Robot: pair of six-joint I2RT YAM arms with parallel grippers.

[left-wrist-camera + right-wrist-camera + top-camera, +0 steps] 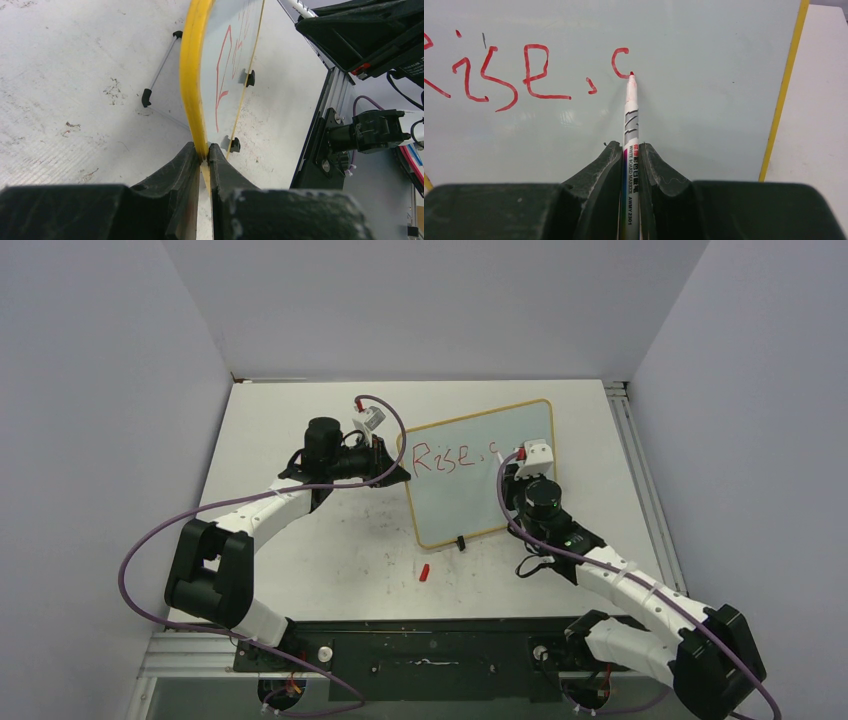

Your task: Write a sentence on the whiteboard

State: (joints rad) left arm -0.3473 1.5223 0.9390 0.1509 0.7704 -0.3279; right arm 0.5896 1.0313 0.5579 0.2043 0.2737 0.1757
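Observation:
The whiteboard [480, 472] lies at mid table, pale surface in a yellow frame, also seen edge-on as whiteboard [192, 75] and close up as whiteboard [704, 100]. The sentence [446, 458] in red reads "Rise, c"; the same red sentence [531, 75] fills the right wrist view. My left gripper [207, 151] is shut on the board's yellow left edge. My right gripper [631, 150] is shut on a white marker [631, 125] whose red tip touches the lower end of the "c". In the top view the right gripper [522, 466] sits over the board's right part and the left gripper [400, 468] at its left edge.
A red marker cap [424, 572] lies on the scuffed white table [330, 550] in front of the board. A black clip foot [461, 542] sits on the board's near edge. A wire stand leg [159, 70] lies behind the board. Grey walls enclose the table.

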